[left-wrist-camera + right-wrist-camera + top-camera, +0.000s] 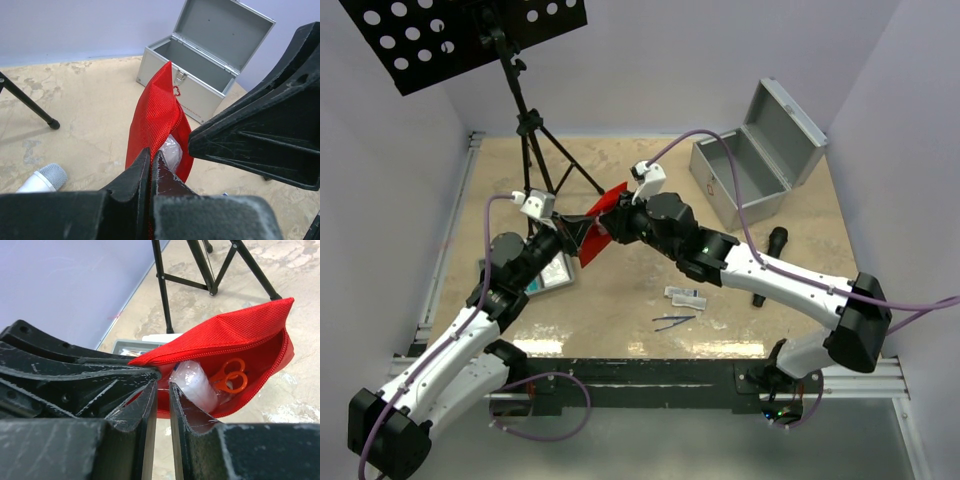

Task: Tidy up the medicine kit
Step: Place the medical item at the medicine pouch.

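Note:
The red pouch [607,207] hangs above the table, mouth unzipped. My left gripper [579,233] is shut on its edge; in the left wrist view the jaws [151,153] pinch the red fabric [156,112]. My right gripper [162,386] sits at the pouch mouth [235,335], jaws a narrow gap apart with nothing between them; its right finger lies against a plastic-wrapped white roll [196,382] inside. Orange scissors [231,375] lie in the pouch too. The silver case [752,165] stands open at the back right. The grey tray [552,272] lies under my left arm.
A black tripod stand [533,130] with a perforated plate rises at the back left. Small packets [685,296] and tweezers [672,321] lie near the front edge, a black cylinder [767,262] right of them. A white object with a grey mesh tip [47,177] lies on the table.

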Controlling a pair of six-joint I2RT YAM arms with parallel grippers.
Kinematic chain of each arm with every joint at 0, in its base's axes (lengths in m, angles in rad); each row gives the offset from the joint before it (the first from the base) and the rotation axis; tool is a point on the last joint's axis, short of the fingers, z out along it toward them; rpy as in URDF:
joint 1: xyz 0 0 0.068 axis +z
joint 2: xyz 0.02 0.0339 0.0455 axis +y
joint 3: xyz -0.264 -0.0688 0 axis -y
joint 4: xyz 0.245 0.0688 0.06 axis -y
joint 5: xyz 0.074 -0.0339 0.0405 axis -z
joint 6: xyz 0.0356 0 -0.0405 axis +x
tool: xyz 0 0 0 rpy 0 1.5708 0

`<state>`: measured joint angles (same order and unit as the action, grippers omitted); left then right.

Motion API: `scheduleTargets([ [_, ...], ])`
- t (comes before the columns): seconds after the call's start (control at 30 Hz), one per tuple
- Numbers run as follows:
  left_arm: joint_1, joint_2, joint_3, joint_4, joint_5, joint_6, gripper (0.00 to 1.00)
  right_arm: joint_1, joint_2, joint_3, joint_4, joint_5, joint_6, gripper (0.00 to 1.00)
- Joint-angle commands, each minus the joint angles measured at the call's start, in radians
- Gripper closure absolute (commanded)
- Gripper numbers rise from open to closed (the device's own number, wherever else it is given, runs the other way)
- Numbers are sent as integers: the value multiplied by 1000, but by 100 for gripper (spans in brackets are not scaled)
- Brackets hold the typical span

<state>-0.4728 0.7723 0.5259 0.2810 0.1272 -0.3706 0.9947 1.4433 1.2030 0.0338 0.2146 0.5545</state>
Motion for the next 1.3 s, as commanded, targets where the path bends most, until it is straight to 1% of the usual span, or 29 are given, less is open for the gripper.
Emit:
scheduleTargets([
  [0.0,-4,1,16,41,12,10,100,10,-6,15,19,-50,-37,79],
  [0.2,-4,12,29,47,25,2,100,10,60,44,-17,-58,-42,79],
  [0.33,-4,4,34,44,28,4,100,9,81,73,-32,-6,-36,80],
  [0.43,-4,-4,29,40,34,1,100,2,104,102,-86,49,-24,81],
  [0.7,-4,-37,11,35,43,-5,100,-34,118,124,-132,135,1,80],
  [0.9,-4,-51,6,21,29,6,100,-70,92,99,-135,147,5,78],
  [0.97,-4,-53,3,21,31,6,100,-79,91,93,-138,141,2,74],
  [1.1,-4,-48,3,26,31,-1,100,-84,85,84,-143,135,-1,58],
  [1.17,-4,-45,3,26,26,-2,100,-84,59,73,-124,111,-7,51],
  [1.27,-4,-36,5,14,8,4,100,-84,-3,56,-91,69,-2,44],
])
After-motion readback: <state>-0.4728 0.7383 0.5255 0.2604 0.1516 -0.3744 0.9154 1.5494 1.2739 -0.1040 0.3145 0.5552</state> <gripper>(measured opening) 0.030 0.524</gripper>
